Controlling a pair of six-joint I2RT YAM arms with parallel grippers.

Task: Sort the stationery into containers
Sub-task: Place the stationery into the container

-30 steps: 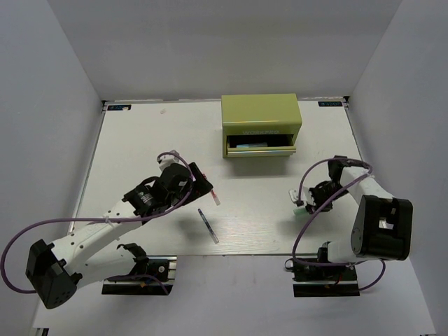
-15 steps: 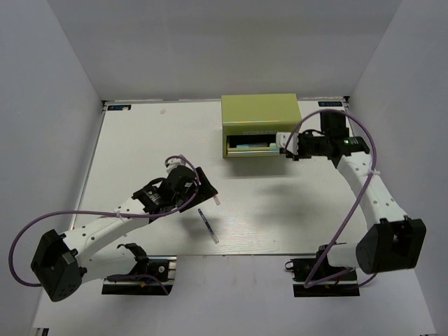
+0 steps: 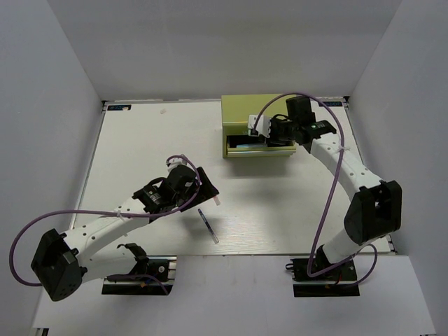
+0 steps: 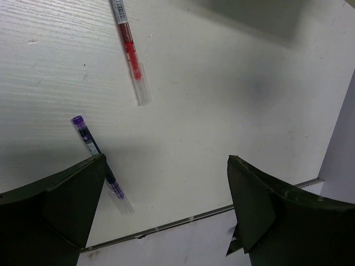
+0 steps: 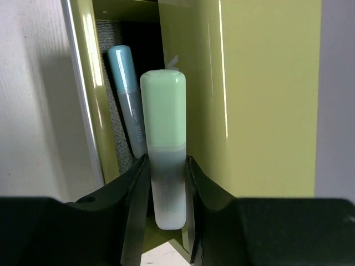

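The olive chest stands at the back of the table with its drawer pulled out. My right gripper is shut on a pale green stick and holds it over the open drawer. A light blue marker lies inside the drawer, beside the chest's wall. My left gripper is open and empty above the table. In the left wrist view a red pen lies ahead of the left gripper. A purple pen lies by its left finger, and it also shows in the top view.
The white table's front edge runs just below the left gripper. Grey walls close the table in on three sides. The right arm's purple cable loops over the right side of the table.
My right arm has swung from the table's right front up to the chest, carrying the pale green stick over the open drawer. My left gripper has shifted slightly toward the purple pen.
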